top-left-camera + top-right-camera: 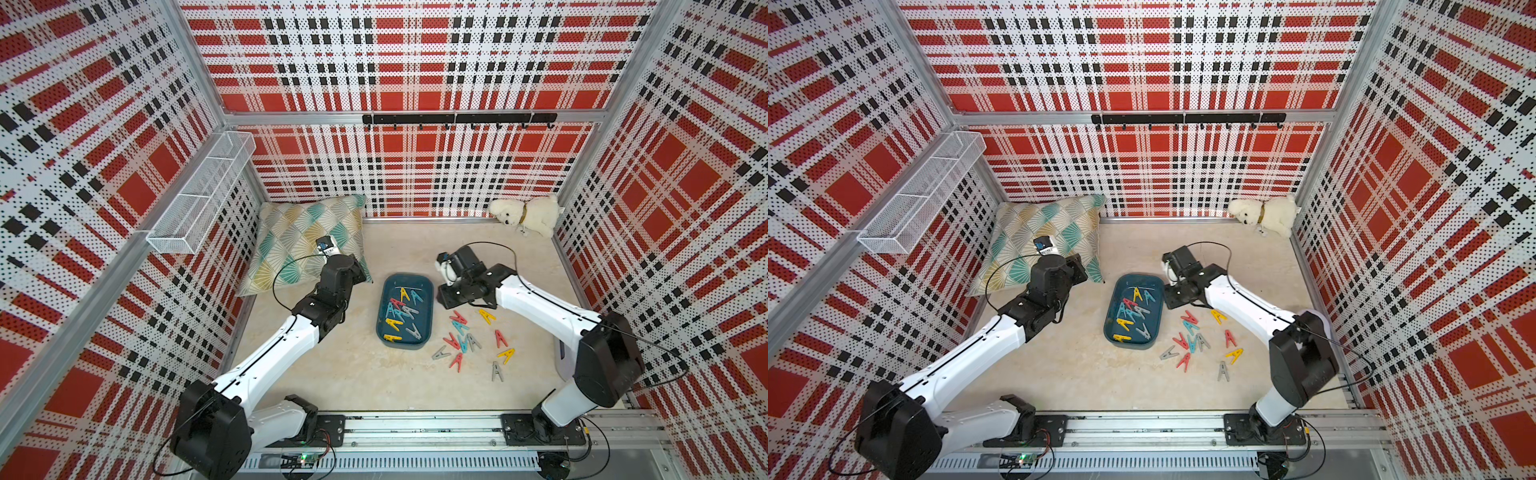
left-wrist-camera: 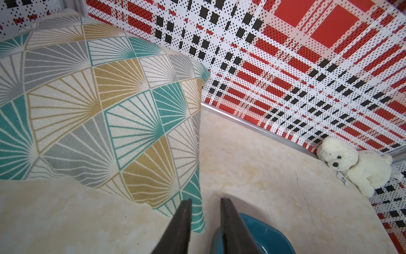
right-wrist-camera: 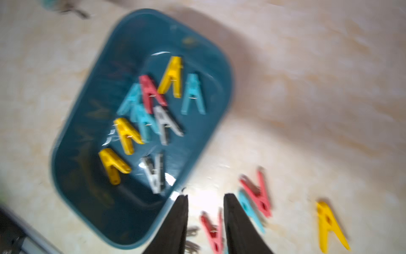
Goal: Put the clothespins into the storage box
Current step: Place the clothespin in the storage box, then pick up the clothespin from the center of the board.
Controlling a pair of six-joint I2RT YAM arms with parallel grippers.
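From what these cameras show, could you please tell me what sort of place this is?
Most likely a robot test cell dressed as a home corner: plaid perforated wall panels enclose a tabletop, two robot arms share a base rail, and a cushion and plush dog sit as props.

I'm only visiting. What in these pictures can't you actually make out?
- Right wrist view: blur smears the clothespins and the storage box, so fine detail is lost.
- Both top views: clothespins piled in the storage box overlap and are tiny, so there is no sure count.
- Left wrist view: the storage box is cut off by the bottom edge and sits partly behind the left gripper.
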